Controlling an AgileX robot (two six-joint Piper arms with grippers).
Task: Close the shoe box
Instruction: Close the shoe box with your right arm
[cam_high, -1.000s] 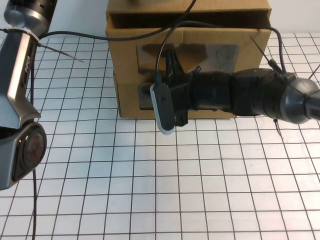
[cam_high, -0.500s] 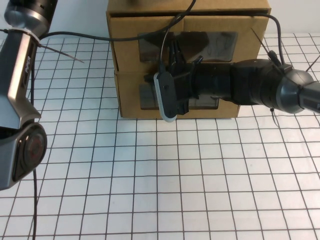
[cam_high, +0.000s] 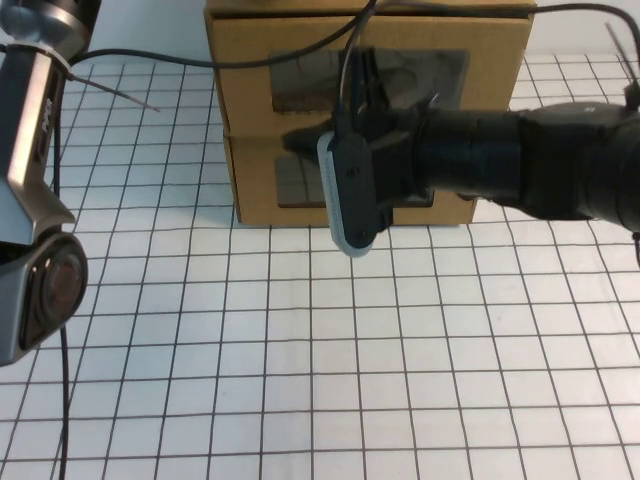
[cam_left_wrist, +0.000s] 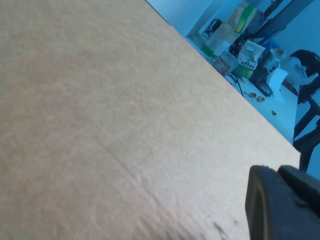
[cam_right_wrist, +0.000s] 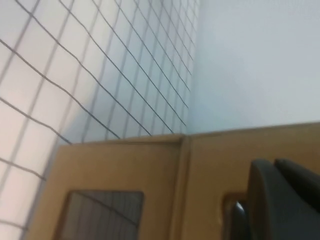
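While the shoe box (cam_high: 250, 60) stands at the counter's (cam_high: 300, 350) far edge, its front looks nearly flush. Our right gripper (cam_high: 365, 85) presses that front, closer than our left gripper (cam_left_wrist: 282, 205) beside cardboard; neither gripper's opening shows.

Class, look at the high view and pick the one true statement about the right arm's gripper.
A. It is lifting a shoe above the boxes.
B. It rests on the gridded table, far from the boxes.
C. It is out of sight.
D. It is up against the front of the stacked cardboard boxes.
D: the right gripper sits against the windowed front of the shoe box, while the left gripper is beside a cardboard surface.
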